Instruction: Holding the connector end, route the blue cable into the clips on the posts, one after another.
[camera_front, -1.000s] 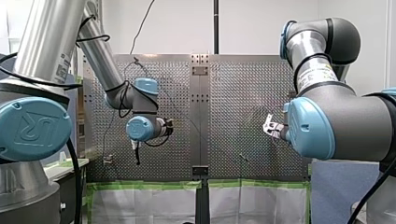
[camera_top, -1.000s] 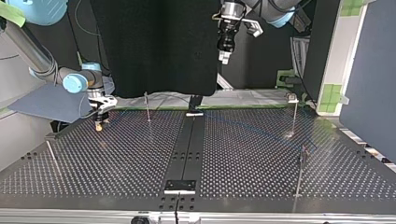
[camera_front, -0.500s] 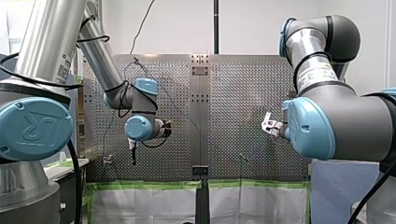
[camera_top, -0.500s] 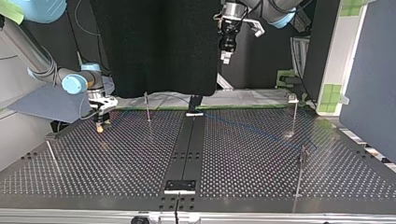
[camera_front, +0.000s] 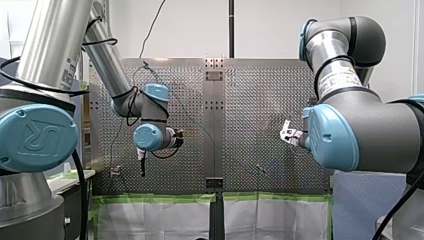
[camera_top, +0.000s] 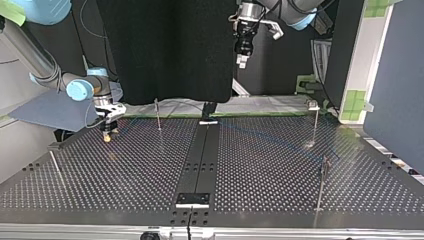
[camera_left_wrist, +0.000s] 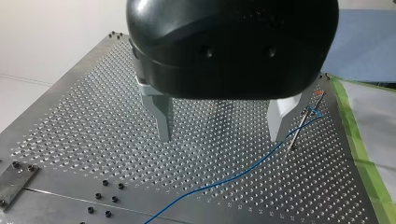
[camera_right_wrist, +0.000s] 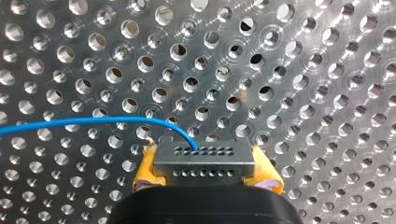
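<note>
In the right wrist view my right gripper has its yellow pads shut on a grey connector, just above the perforated table. The blue cable leaves the connector sideways. In the top view this gripper is low over the table at the left. My left gripper hangs high at the back, open and empty. The left wrist view shows its metal fingers wide apart above the table, with the blue cable running to a clip on a thin post.
Several thin posts stand on the table in the top view: post at the back left, post at the back right, post at the front right, post at the front left. A dark centre strip divides the plate.
In the front view my left arm's wrist has stayed in place; in the top view its gripper has too. The right gripper keeps its hold on the connector.
</note>
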